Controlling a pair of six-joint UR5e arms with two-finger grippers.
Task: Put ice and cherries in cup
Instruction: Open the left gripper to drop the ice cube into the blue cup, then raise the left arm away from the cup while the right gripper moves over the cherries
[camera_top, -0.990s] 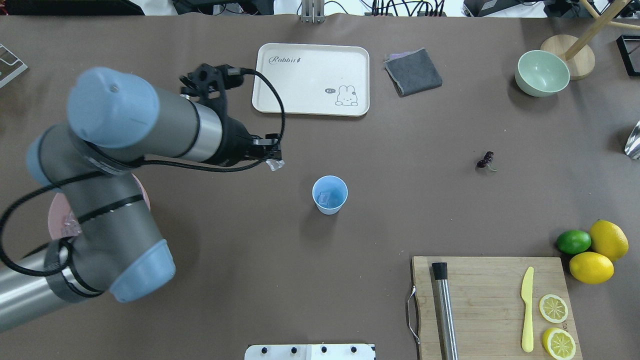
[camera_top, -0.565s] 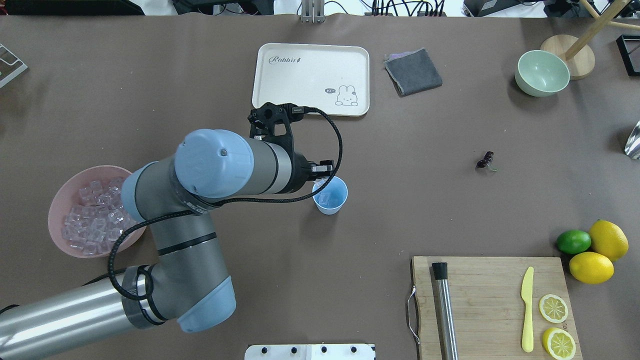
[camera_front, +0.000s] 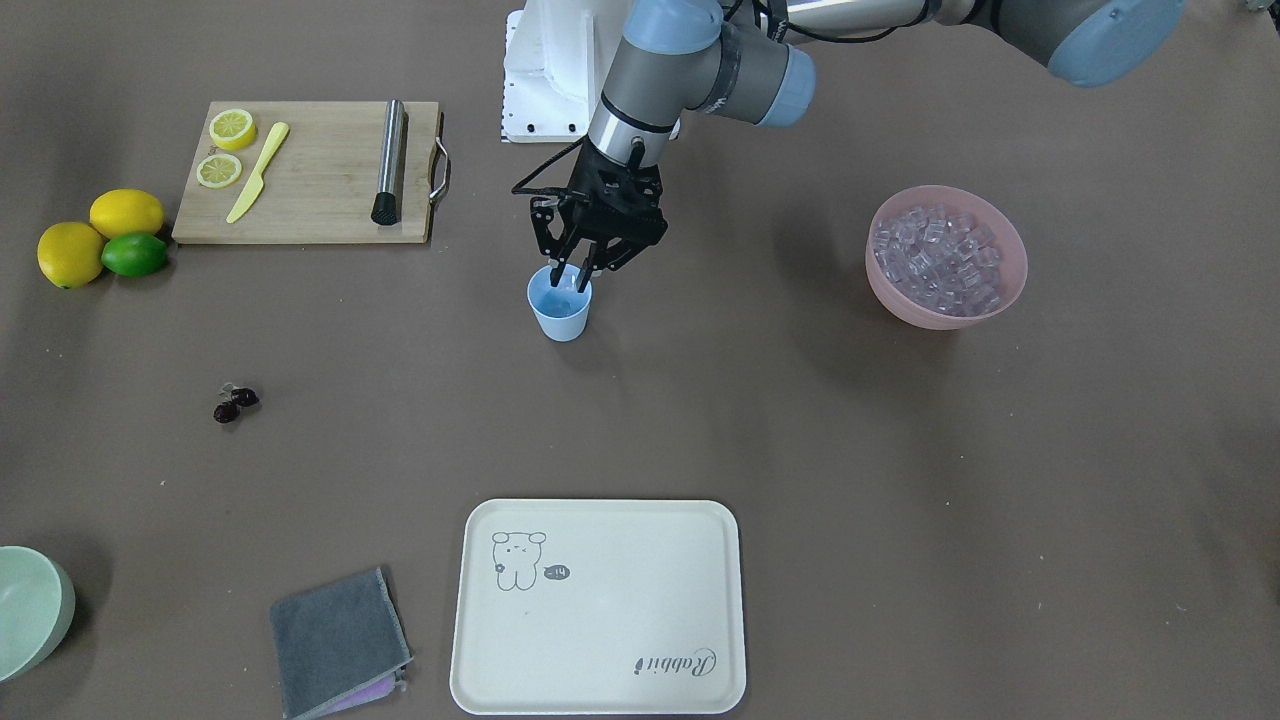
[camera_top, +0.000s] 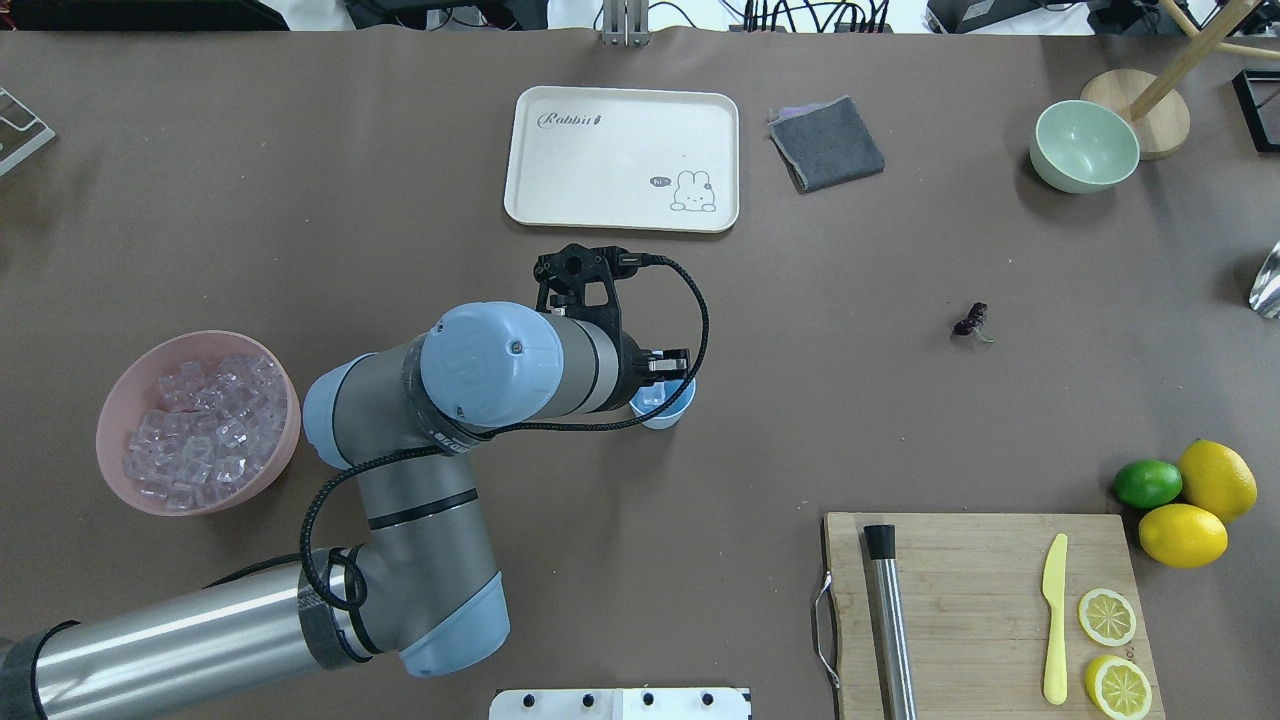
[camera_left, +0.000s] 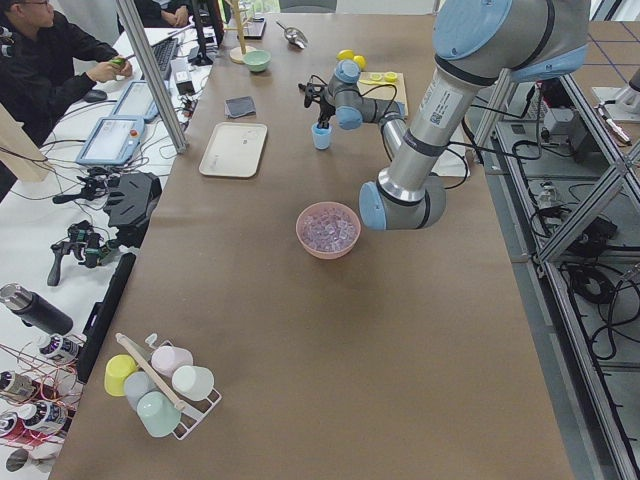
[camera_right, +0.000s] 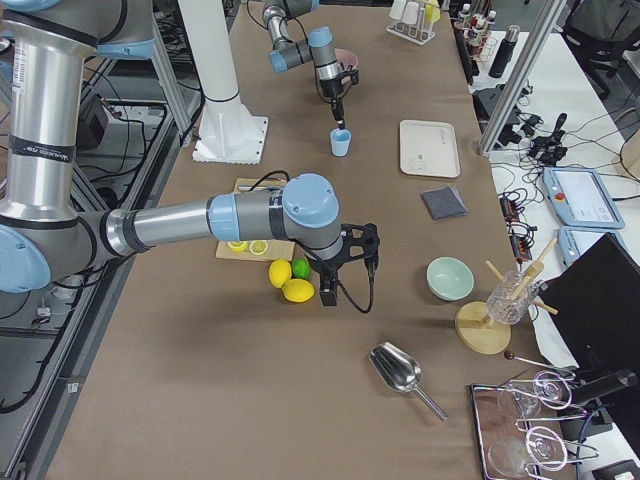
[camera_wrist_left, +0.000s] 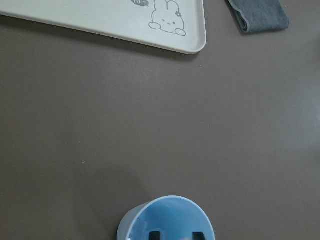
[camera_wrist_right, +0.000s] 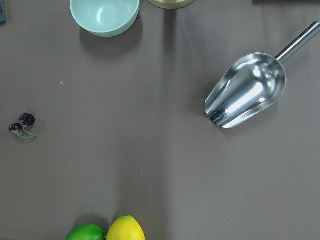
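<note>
left gripper (camera_front: 574, 276) tilted over cup (camera_front: 561, 316) at centre of table (camera_front: 800, 430), tips inside the rim so a load drops in, not beside | fingertips (camera_wrist_left: 156, 234) slightly apart; cannot tell if anything is pinched | ice (camera_front: 938, 262) heaped in pink bowl (camera_front: 900, 308), left end | cherries (camera_front: 236, 404) loose toward right end, untouched

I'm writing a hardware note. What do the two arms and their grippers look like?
Both the left arm and right arm are silver-grey tubes with light blue joint caps and black bands. The left gripper is black, with two thin fingers and an open linkage frame; a black cable loops beside it. The right gripper is black too.
</note>
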